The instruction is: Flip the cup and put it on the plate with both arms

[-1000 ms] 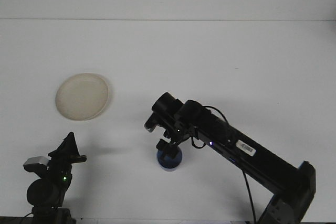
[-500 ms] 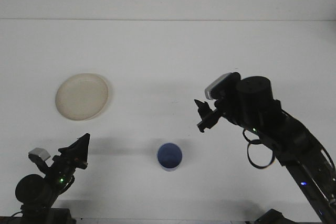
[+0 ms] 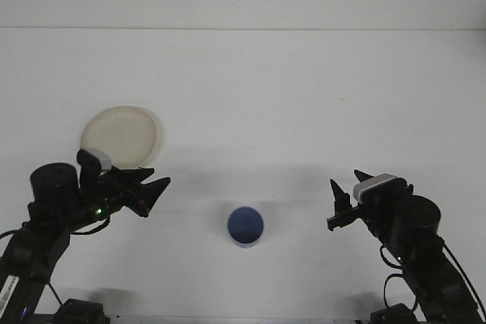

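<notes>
Cup (image 3: 245, 226) sits mouth up on the counter (image 3: 304, 96), between my two grippers. My left gripper (image 3: 152, 191) is spread apart and holds nothing, and so is my right gripper (image 3: 343, 196). I should go slow, take the rim, and carry it to the plate (image 3: 119, 139). One cup, one plate.

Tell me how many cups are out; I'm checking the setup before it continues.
1. The blue cup stands mouth up on the table, near the front edge, between the left gripper and the right gripper. Neither touches it. None seems hidden.
</notes>
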Robot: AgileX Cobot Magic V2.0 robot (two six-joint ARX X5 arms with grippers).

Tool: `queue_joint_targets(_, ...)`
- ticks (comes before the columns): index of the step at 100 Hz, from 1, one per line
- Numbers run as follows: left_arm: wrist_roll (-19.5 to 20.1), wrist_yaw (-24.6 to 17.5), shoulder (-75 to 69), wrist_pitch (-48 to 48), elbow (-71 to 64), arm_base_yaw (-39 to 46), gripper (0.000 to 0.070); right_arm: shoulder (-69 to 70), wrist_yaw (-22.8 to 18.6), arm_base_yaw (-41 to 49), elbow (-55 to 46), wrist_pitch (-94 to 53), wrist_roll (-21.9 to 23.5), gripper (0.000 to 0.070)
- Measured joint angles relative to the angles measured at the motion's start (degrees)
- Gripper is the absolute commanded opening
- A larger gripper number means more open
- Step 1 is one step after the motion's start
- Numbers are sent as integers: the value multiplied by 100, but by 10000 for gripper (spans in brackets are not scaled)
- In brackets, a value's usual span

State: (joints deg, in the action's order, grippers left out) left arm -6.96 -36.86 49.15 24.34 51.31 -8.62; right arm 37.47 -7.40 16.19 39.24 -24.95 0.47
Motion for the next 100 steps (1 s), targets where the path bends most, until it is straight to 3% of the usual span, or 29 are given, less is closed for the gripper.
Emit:
queue_joint_targets(18,555,74,1047,807,949,-732,435,-74,-11,-52,-280,0,24,368)
queue_joint_targets(43,1075,1174,2409,1969,1891,-1904,476,-74,-13,-52,-282,72,42,368)
queue_joint_targets(69,1200,1456,3320,1895,2065,-2798,476,-74,-13,-52,-282,81,42,368)
queue_joint_targets(100,1198,1869,3950,1353,2065,-3287,476,-74,-15,-52,-282,83,42,368)
